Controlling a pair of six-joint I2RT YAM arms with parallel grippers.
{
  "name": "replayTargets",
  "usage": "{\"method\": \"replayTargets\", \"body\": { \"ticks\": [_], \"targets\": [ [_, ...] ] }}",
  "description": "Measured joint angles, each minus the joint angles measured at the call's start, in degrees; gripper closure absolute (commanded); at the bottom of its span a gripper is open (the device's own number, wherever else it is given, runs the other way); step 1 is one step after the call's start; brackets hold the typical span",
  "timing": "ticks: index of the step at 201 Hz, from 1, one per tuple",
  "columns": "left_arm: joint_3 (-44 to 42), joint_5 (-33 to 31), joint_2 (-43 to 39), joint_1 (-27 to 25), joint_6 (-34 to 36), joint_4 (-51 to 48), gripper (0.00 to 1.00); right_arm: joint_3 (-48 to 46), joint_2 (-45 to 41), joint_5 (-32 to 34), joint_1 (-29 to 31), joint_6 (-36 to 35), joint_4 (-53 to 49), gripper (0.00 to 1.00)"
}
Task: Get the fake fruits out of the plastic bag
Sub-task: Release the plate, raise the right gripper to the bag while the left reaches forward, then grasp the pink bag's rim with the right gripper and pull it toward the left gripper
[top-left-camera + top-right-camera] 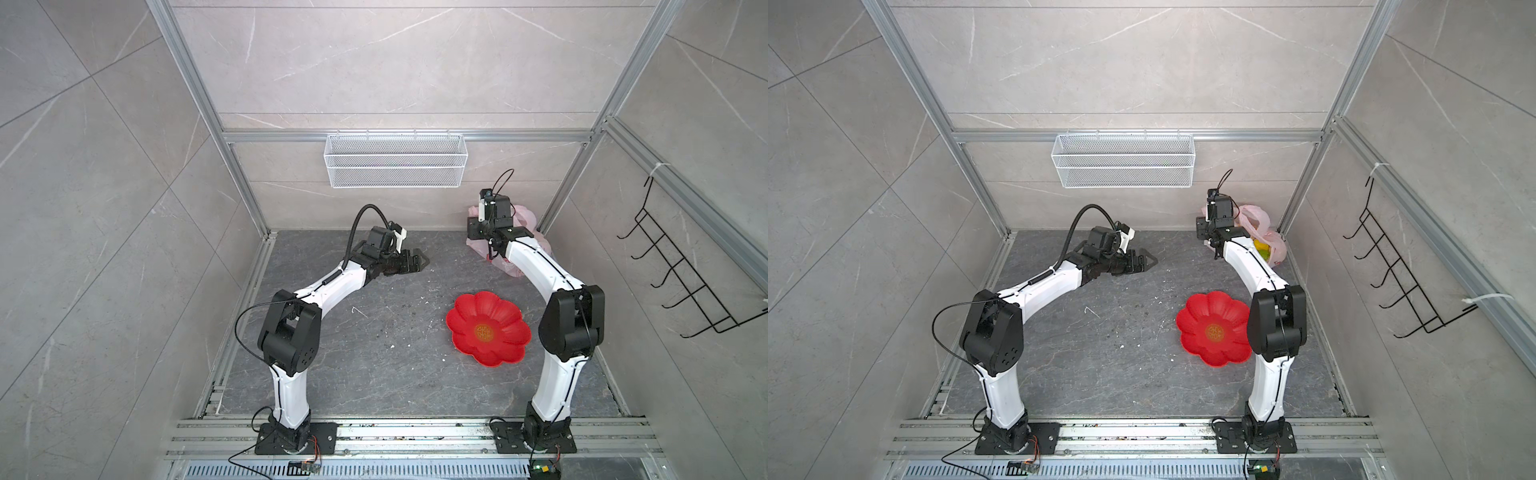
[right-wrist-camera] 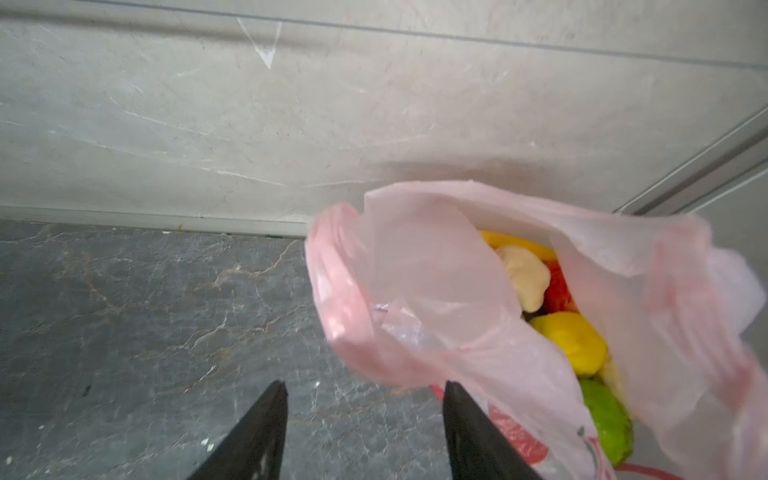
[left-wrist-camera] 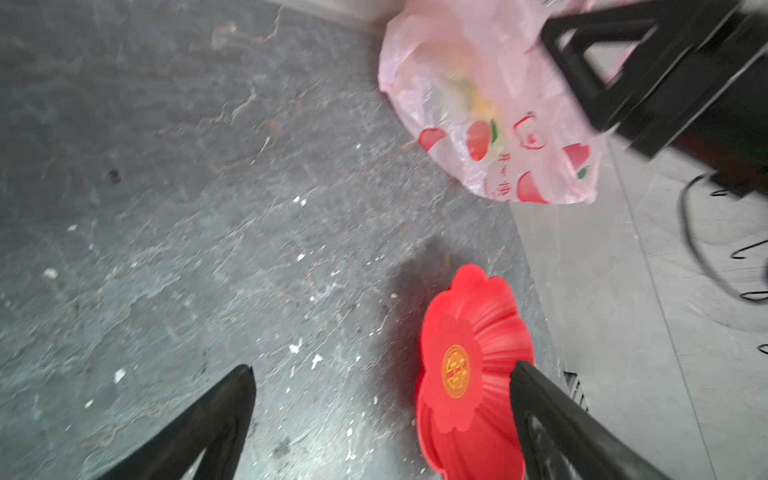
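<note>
The pale-pink plastic bag (image 1: 525, 216) (image 1: 1256, 216) sits in the back right corner of the floor, partly hidden behind my right arm. In the right wrist view its mouth (image 2: 436, 270) gapes, and the fake fruits lie inside: a cream ball (image 2: 523, 276), a red one (image 2: 559, 291), a yellow ball (image 2: 571, 340), a green one (image 2: 609, 419) and a yellow banana (image 2: 515, 241). My right gripper (image 2: 365, 388) is open and empty, just short of the bag's rolled handle. My left gripper (image 1: 422, 262) (image 3: 382, 368) stands open and empty well above the floor, well left of the bag (image 3: 478, 104).
A red flower-shaped dish (image 1: 488, 328) (image 3: 465, 365) lies empty on the floor, in front of the bag and beside my right arm. A white wire basket (image 1: 395, 160) hangs on the back wall. A black hook rack (image 1: 681, 274) hangs on the right wall.
</note>
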Motion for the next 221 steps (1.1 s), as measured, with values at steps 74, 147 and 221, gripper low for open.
{"method": "replayTargets", "body": {
  "ticks": [74, 147, 221],
  "targets": [
    [-0.61, 0.44, 0.0, 3.3, 0.04, 1.31, 0.03, 17.55, 10.21, 5.6, 1.27, -5.62, -3.69, 0.35],
    [-0.61, 0.42, 0.0, 3.72, 0.04, 1.66, 0.04, 31.04, 21.86, 5.55, 1.22, -6.19, -11.89, 0.73],
    [-4.15, 0.26, -0.76, 4.42, -0.5, 2.95, 0.05, 33.42, 21.92, 0.39, 1.77, -4.7, -16.46, 0.96]
  ]
}}
